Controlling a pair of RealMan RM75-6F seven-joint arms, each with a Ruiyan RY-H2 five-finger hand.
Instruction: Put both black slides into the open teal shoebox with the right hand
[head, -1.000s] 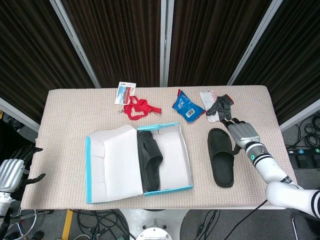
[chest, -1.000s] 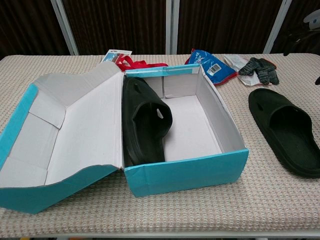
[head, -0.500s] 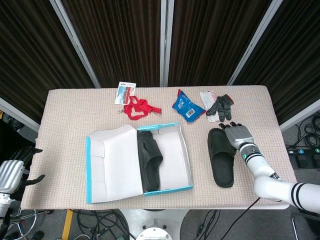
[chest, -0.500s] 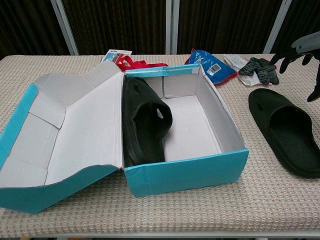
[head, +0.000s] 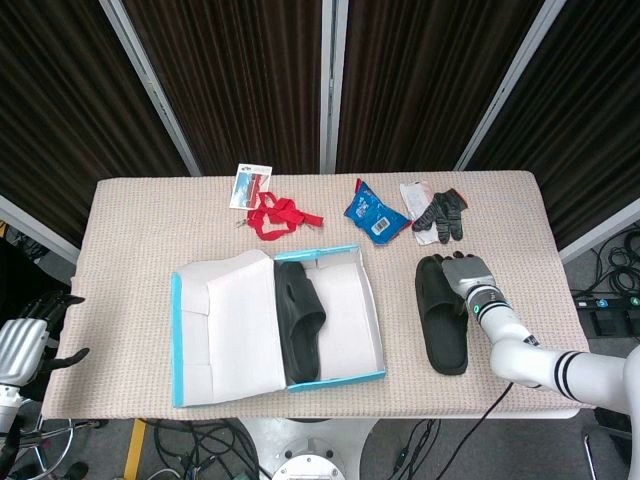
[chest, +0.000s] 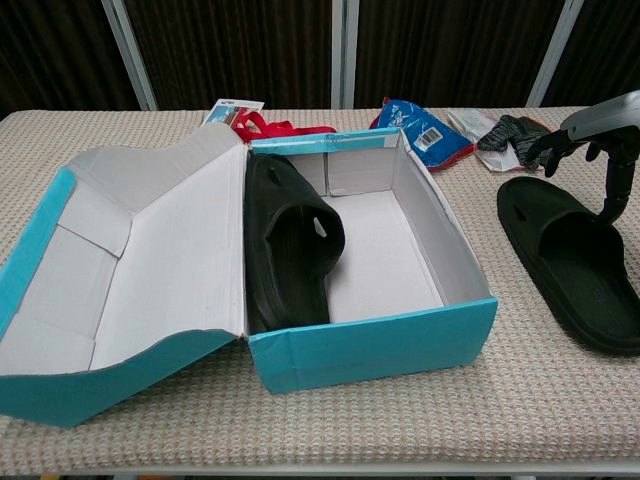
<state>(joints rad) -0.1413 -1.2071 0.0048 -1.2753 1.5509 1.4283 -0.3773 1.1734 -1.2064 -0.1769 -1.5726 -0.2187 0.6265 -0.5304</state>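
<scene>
The open teal shoebox (head: 378, 330) (chest: 372, 345) lies mid-table with its lid folded out to the left. One black slide (head: 298, 318) (chest: 288, 245) stands on its edge inside, against the left wall. The other black slide (head: 443, 318) (chest: 572, 262) lies flat on the cloth to the right of the box. My right hand (head: 468, 272) (chest: 592, 135) hovers over that slide's far end, fingers spread and holding nothing; the thumb (chest: 610, 185) points down toward the slide's right rim. My left hand (head: 25, 342) hangs off the table at the lower left, fingers apart and empty.
Along the back of the table lie a card (head: 251, 185), a red lanyard (head: 280, 215), a blue packet (head: 371, 212) (chest: 425, 128) and grey gloves (head: 441, 212) (chest: 518, 140) on a white packet. The gloves sit just beyond the loose slide.
My right hand has come down over the far end of the loose slide. Slides, box and left hand have not moved.
</scene>
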